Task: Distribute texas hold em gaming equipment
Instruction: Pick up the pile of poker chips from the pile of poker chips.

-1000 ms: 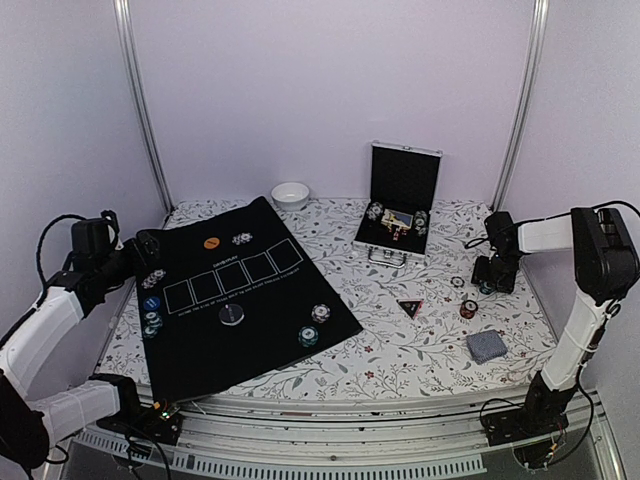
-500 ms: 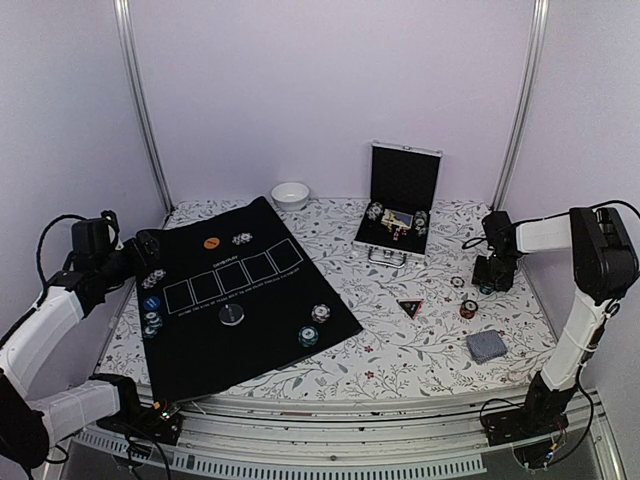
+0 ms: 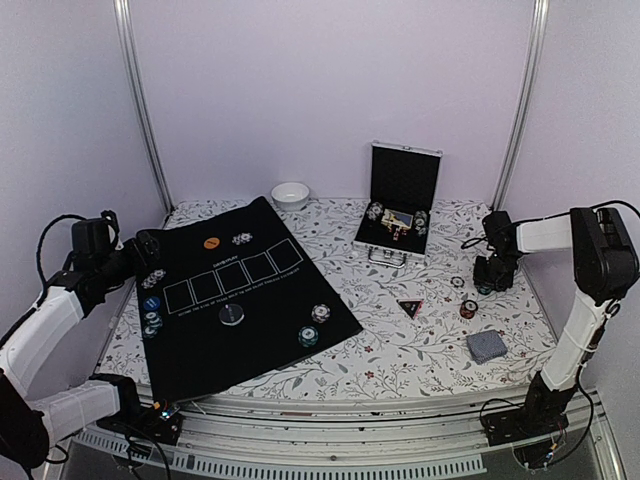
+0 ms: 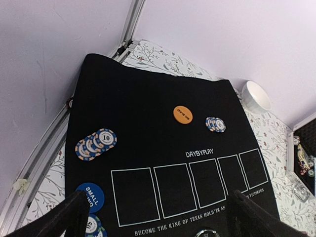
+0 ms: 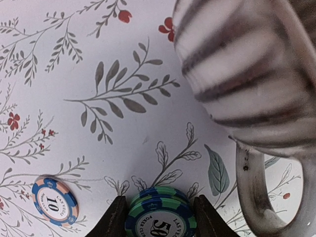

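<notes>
The green chip stack (image 5: 160, 216) lies flat, face up, right of the case (image 3: 400, 215). The right gripper (image 5: 158, 198), wrist bent down, brackets it half-closed; I cannot tell if it grips. Far left of the case, the left gripper (image 4: 160, 197) hovers wide open and empty.

The black mat (image 4: 148, 113) reads "DAYBYPLAY"; the green chip (image 5: 160, 216) shows "50".

Between the black right jaws, the chip stack (image 5: 160, 217) is banded green and dark blue around a white face. Left of those jaws, a single chip (image 5: 54, 201) is blue and peach with a white centre. The table (image 5: 123, 98) is white, printed with grey leaves and small red flowers. Ahead of the left jaws, the mat (image 4: 148, 113) is black with white outlined boxes, under an orange disc (image 4: 182, 114), blue-and-white chips (image 4: 96, 144) and a blue disc (image 4: 90, 195).
</notes>
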